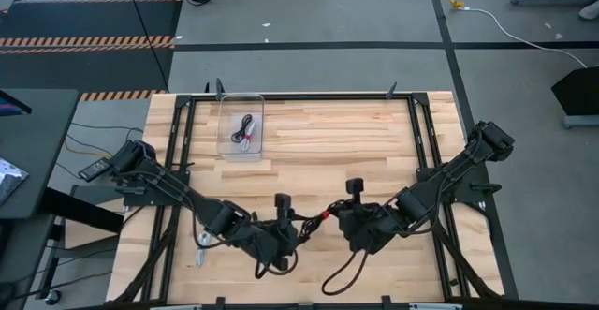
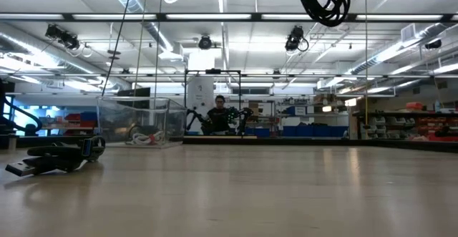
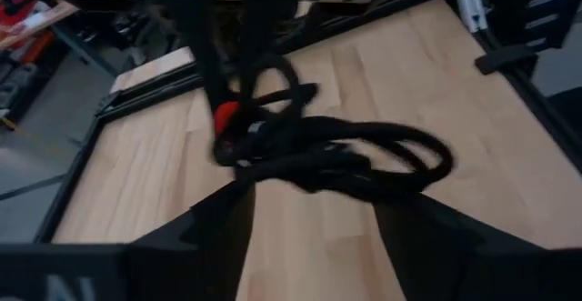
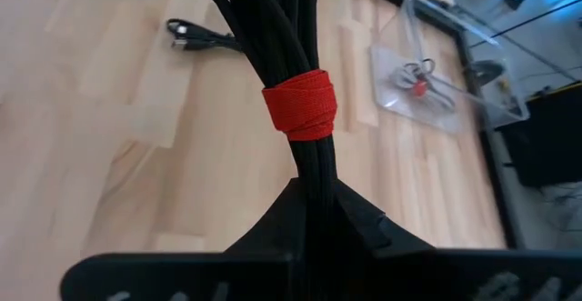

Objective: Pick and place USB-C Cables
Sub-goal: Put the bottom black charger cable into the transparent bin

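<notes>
While the high view is showing both arms meeting well above the near middle of the wooden table [image 1: 356, 141], only the wrist views are making clear what is happening there. In the right wrist view, the right gripper [image 4: 314, 205] is closing its fingers tightly on a black red-tied cable bundle [image 4: 273, 37], pinching it just below the red tie [image 4: 302, 104]. The left wrist view is showing the same bundle [image 3: 336, 160] hanging in front of the left gripper [image 3: 309, 233], whose fingers are standing wide apart with nothing between them. From above, the red tie [image 1: 325, 214] is sitting between the two grippers, left [image 1: 284, 226] and right [image 1: 351, 218].

The clear bin [image 1: 225, 141] is standing near the table's far left edge and is holding two small cable bundles [image 1: 246, 130], one dark and one pale with a red tie. The low view is showing another black cable [image 2: 54, 158] lying on the tabletop, well apart from the bin [image 2: 136, 119].
</notes>
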You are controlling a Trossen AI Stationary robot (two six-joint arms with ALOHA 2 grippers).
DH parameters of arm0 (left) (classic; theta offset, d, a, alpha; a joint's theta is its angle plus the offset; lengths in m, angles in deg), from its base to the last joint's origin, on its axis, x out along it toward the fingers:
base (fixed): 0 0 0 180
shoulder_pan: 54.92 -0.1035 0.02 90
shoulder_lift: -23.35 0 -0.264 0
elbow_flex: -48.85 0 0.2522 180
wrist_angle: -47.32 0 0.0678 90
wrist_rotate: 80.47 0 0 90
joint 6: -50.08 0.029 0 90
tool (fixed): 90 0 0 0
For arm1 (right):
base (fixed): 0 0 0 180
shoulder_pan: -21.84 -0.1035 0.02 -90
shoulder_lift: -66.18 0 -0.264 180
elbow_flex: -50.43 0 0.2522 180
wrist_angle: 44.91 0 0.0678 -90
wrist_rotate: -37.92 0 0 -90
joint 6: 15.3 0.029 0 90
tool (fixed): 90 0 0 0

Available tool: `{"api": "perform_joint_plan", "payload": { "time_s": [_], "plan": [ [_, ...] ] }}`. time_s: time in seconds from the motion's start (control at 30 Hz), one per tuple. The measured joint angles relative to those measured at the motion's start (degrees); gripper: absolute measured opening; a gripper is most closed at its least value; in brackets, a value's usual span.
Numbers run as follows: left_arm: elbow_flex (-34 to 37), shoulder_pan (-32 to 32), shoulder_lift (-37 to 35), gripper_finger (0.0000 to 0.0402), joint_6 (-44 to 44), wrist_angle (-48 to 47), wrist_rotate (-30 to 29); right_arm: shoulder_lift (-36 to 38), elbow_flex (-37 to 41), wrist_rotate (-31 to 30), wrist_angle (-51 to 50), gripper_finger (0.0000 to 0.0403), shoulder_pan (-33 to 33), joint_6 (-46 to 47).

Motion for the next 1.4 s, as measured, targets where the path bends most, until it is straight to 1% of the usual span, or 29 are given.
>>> {"api": "perform_joint_plan", "payload": {
  "time_s": [0.07, 0.17, 0.3, 0.4, 0.6, 0.77, 1.03, 1.13, 1.3, 1.4],
  "plan": [
    [0.0, 0.0, 0.0, 0.0254, -0.2, 0.1, 1.1, 0.0, 0.0, -1.3, 0.0, 0.0029, 0.1, -0.3],
    [0.0, 0.0, 0.0, 0.0274, -0.2, 1.3, 0.6, 0.0, 0.0, -2.0, 1.1, 0.0028, 0.5, -0.4],
    [0.0, -0.3, 0.0, 0.0283, 1.9, 7.6, 0.2, 0.0, 0.0, -2.1, 3.7, 0.0028, 1.0, -1.1],
    [0.0, -1.1, 0.0, 0.0279, 2.6, 10.4, 0.3, 0.0, 0.0, -2.1, 4.6, 0.0028, 1.1, -2.0],
    [0.0, -2.2, 0.0, 0.026, 0.8, 10.3, 0.3, 0.0, 0.0, -2.2, 4.1, 0.0028, 1.2, -2.0],
    [0.0, -2.4, 0.0, 0.0244, -0.9, 8.6, -3.9, 0.0, 0.0, -2.3, 4.2, 0.0028, 0.5, -1.9],
    [0.0, -3.0, 0.0, 0.0243, -1.1, 10.2, -4.7, 0.0, 0.0, -2.2, 4.3, 0.0028, 0.6, -1.9],
    [0.0, -3.1, 0.0, 0.0244, -1.1, 10.3, -7.0, 0.0, 0.0, -2.0, 4.3, 0.0028, 0.2, -1.9],
    [0.0, -3.3, 0.0, 0.0243, -1.1, 10.4, -13.1, 0.0, 0.0, -1.4, 4.2, 0.0028, -0.6, -2.0],
    [0.0, -3.3, 0.0, 0.0243, -1.3, 10.4, -14.5, 0.0, 0.0, -1.7, 4.3, 0.0028, -0.6, -2.0]
  ]
}}
